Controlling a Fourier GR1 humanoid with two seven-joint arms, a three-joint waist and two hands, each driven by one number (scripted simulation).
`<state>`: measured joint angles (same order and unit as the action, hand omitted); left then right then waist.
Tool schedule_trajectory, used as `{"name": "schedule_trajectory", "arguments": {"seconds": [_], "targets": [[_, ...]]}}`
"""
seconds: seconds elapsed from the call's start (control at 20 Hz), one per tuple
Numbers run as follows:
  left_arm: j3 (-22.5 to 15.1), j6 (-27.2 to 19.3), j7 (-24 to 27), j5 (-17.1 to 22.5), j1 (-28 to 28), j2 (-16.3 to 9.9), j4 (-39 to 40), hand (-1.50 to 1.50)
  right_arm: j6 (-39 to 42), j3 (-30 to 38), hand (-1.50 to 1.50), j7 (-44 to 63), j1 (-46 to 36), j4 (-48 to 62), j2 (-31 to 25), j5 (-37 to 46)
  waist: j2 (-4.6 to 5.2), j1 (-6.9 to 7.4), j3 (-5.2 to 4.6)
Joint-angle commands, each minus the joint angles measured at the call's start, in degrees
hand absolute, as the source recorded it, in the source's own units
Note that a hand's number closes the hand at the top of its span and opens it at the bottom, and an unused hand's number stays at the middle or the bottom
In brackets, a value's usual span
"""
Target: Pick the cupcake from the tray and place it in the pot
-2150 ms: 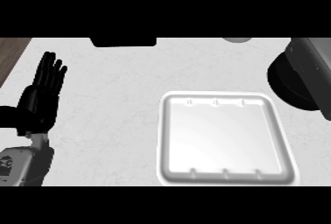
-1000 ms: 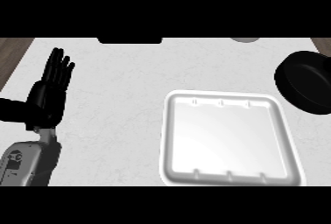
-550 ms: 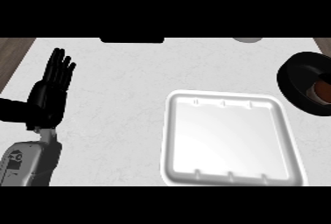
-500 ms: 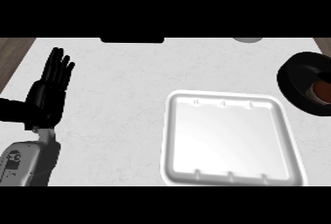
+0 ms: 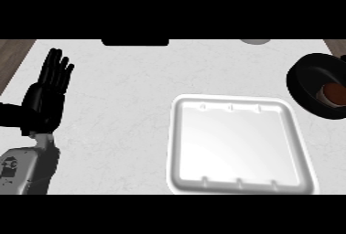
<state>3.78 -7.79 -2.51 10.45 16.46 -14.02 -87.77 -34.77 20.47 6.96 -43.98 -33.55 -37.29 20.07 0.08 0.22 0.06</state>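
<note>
The white marbled counter (image 5: 128, 114) carries a white tray (image 5: 241, 144) and, near its right edge, a black pot (image 5: 312, 87).

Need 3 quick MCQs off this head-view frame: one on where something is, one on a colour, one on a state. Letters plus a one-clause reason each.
1. Where is the cupcake?
A. On the tray
B. Inside the pot
C. In the left hand

2. What colour is the tray?
A. White
B. Black
C. Brown

3. What state is the left hand in?
A. Curled round the cupcake
C. Pressing on the tray
B. Open, fingers straight, holding nothing

Answers:
1. B: a brown shape sits within the black pot at the view's right edge.
2. A: the tray's rim and floor both show white, on the pale counter.
3. B: it rests at the view's left with fingers up, apart from everything.
</note>
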Motion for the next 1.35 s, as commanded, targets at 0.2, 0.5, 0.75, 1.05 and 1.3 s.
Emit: {"name": "schedule_trajectory", "arguments": {"seconds": [0.2,0.5,0.75,1.05,1.3], "targets": [[0.01,-0.74,-2.38,-1.0,-2.17,0.03,-3.78,0.0,2.22,8.72,-1.5,-7.03,8.23,-9.38,-2.98,-10.25,-0.36,-0.75,-0.05],[-0.01,-0.26,-0.25,-1.3,0.15,1.66,0.86,0.0,5.6,17.26,-1.5,-17.21,19.77,-15.24,-2.68,-19.32,-0.15,-1.17,-0.02],[2.2,1.6,2.39,-0.97,-2.18,0.5,2.01,0.0,8.13,20.3,-1.5,-14.96,29.21,-23.45,-2.58,-22.73,-0.22,-1.33,-0.1],[1.4,-0.05,-2.6,-2.02,-1.07,1.33,-3.33,0.0,12.7,24.4,-1.5,-15.4,36.72,-26.98,-3.12,-26.83,-0.19,-0.64,-0.06],[1.59,-0.05,0.27,-3.25,2.13,2.73,2.82,0.0,12.95,27.05,-1.5,-19.05,40.6,-26.91,-1.1,-28.27,-0.08,-0.69,-0.06]]}}
